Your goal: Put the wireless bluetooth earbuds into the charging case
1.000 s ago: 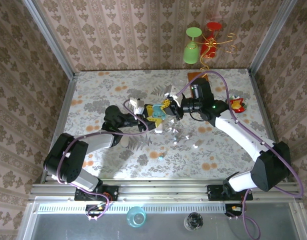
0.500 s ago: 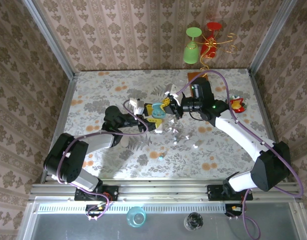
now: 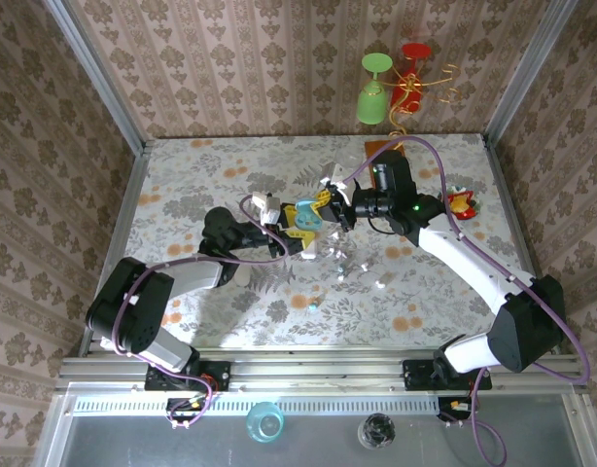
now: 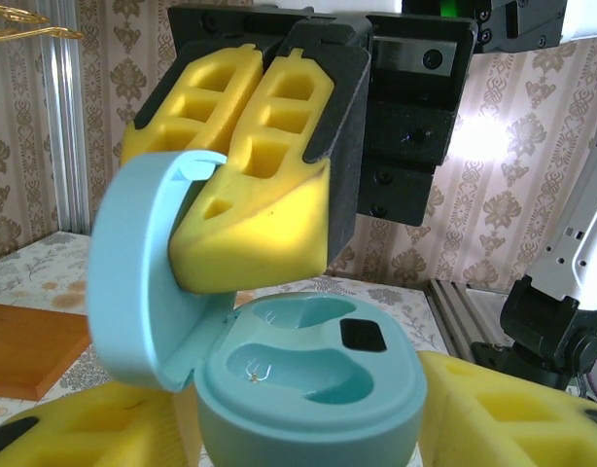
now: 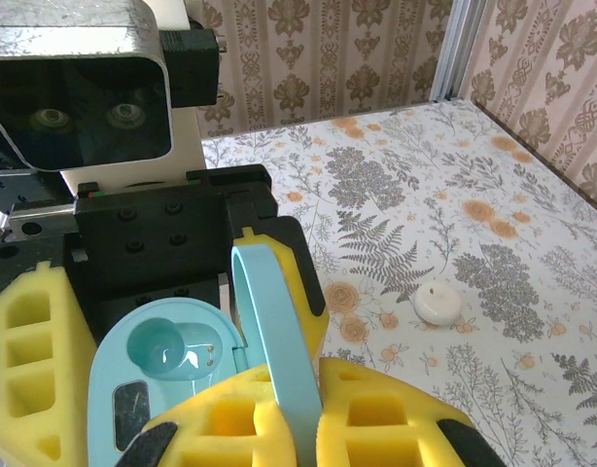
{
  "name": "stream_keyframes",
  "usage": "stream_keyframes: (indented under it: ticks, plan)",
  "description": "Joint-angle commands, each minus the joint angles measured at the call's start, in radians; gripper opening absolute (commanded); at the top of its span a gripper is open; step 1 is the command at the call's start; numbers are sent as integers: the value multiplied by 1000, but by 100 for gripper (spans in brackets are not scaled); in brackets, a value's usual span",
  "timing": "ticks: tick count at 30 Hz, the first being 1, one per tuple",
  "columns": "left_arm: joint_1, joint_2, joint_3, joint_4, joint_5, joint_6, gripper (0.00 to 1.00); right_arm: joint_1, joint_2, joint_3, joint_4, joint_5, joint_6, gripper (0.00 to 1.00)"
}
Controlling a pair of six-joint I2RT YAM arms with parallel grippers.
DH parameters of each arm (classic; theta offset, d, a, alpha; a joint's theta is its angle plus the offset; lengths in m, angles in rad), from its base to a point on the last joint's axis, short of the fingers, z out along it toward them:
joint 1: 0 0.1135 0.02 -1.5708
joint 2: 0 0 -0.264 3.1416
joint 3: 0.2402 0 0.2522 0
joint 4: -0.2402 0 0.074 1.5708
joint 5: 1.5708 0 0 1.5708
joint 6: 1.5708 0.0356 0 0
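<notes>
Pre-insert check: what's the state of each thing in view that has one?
teal pebble-shaped plastic charging case: open, both wells empty
teal hinged lid: swung up, pinched
left gripper: closed on the case base
right gripper: shut on the lid
small white round case: closed, lying on the floral table
tiny teal earbud: loose on the table, not inserted

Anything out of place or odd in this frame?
The teal case, gripped in the left gripper with the right gripper pinching its open lid, has empty wells and a tiny brownish speck in one. Small clear, shiny things lie scattered on the table.
</notes>
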Motion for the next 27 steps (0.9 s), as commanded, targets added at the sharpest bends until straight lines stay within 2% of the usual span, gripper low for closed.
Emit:
stream_keyframes:
  ticks: [1,11,13,19,21,24,27]
  plan:
    - [1,-4,3,35,7,-5,51,3,-11,-1,-1,-20,-6,0]
    - [1,-4,9,34,5,-20,51,6,-12,1,-21,-11,-27,0]
    - [0,-1,13,33,12,-25,42,6,-15,-1,-21,-12,-27,0]
    - [-2,9,20,43,15,-27,38,6,-17,-1,-11,-10,-16,0]
    - [0,8,17,43,8,-19,38,6,-18,-12,16,-4,4,9]
    - [1,5,9,43,-8,-2,39,3,-64,-24,55,7,51,45]
    - [8,5,-5,46,-28,18,40,-1,-98,-44,94,6,97,64]
